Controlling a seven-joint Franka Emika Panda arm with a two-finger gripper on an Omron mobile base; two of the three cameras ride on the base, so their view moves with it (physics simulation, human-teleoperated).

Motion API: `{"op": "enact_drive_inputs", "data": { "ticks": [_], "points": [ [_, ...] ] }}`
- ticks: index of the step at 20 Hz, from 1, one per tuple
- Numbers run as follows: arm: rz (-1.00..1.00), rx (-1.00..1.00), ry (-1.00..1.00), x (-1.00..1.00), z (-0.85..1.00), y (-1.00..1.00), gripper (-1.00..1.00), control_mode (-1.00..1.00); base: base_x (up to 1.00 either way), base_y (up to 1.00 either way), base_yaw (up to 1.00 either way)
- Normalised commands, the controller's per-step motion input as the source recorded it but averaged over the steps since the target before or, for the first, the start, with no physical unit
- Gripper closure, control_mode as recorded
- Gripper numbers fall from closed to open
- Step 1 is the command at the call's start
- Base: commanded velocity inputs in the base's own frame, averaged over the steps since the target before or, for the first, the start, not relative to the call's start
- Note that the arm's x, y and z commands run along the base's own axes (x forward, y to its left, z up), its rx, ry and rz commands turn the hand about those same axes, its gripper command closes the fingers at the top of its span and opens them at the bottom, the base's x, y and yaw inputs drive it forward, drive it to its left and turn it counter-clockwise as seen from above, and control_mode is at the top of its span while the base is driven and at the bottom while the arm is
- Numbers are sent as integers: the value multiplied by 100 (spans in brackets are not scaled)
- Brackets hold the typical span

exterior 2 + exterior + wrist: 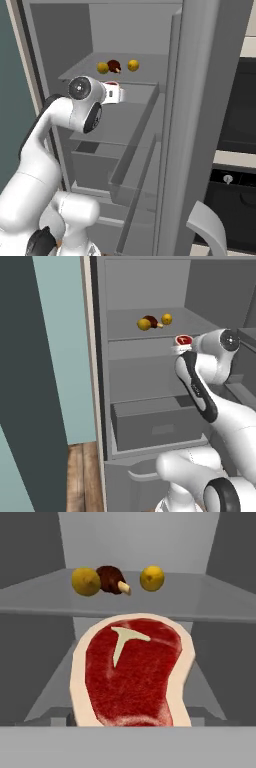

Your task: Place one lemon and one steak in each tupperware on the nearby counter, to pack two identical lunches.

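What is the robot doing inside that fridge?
The robot arm is reaching into the open fridge. A red steak sits right at its fingers, which stand wide, so it looks held. On the shelf behind lie two lemons with a darker, bone-in piece of meat between them, nearer the left one. None of the food is packed yet.

Dark drumstick (114, 579) lies between two lemons (85, 581).

Glossy white rounded arm (235, 421) with dark joint bands.
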Motion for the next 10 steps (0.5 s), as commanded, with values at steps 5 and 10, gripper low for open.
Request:
{"op": "enact_drive_inputs", "data": {
  "ticks": [5, 10],
  "points": [
    [19, -2, 0, -74, 0, 7, 100, -100, 0, 0, 0],
    [3, -1, 0, -17, 0, 4, 100, 100, -74, 19, 7]
  ]
}}
